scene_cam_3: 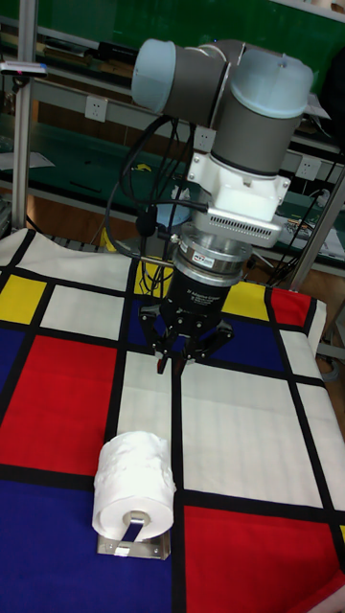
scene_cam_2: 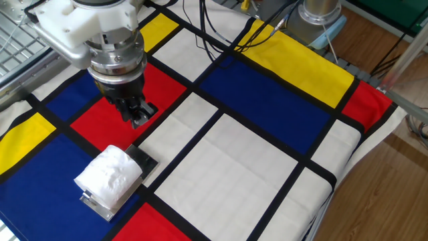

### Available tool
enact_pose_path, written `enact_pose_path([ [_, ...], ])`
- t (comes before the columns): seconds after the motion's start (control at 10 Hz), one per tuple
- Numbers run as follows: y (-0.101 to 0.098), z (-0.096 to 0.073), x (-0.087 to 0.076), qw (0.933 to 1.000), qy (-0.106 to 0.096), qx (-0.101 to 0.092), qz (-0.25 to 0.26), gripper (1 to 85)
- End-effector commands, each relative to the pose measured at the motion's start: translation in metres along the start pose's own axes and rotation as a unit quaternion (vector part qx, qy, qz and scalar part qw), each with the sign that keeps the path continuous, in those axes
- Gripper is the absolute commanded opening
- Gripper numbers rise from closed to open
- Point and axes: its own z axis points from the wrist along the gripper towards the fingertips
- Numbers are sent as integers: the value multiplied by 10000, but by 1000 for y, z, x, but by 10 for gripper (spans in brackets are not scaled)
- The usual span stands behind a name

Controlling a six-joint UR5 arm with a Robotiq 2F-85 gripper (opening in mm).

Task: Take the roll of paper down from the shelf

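The roll of paper (scene_cam_2: pixel 110 175) is white and bumpy and lies on its side on the shelf (scene_cam_2: pixel 99 205), a small shiny metal stand on the blue and red cloth near the front left. In the tall fixed view the roll of paper (scene_cam_3: pixel 134 477) shows its hollow core above the shelf's (scene_cam_3: pixel 134 548) silver front edge. My gripper (scene_cam_2: pixel 138 118) hangs over the red patch behind the roll, apart from it, pointing down. Its fingers look slightly apart with nothing between them. The tall fixed view also has the gripper (scene_cam_3: pixel 172 364) above and behind the roll.
A cloth of red, blue, yellow and white rectangles with black bands (scene_cam_2: pixel 241 154) covers the table. Black cables (scene_cam_2: pixel 214 33) trail across the back. The table's right edge (scene_cam_2: pixel 348 174) drops to a wooden floor. A wire rack (scene_cam_2: pixel 27 33) stands at the far left.
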Motion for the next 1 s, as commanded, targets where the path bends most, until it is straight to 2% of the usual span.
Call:
enact_pose_path([
  [0.0, 3, -1, 7, 9999, 162, -56, 1, 283],
  [0.2, 4, -1, 3, 9999, 85, -86, -13, 283],
  [0.5, 6, 1, 3, 9999, 115, -109, -19, 283],
  [0.6, 5, 4, 1, 9998, 138, -110, -57, 283],
  [0.7, 9, 9, -5, 9997, 120, -194, -51, 283],
  [0.9, 9, 23, -17, 9997, 104, -217, -95, 283],
])
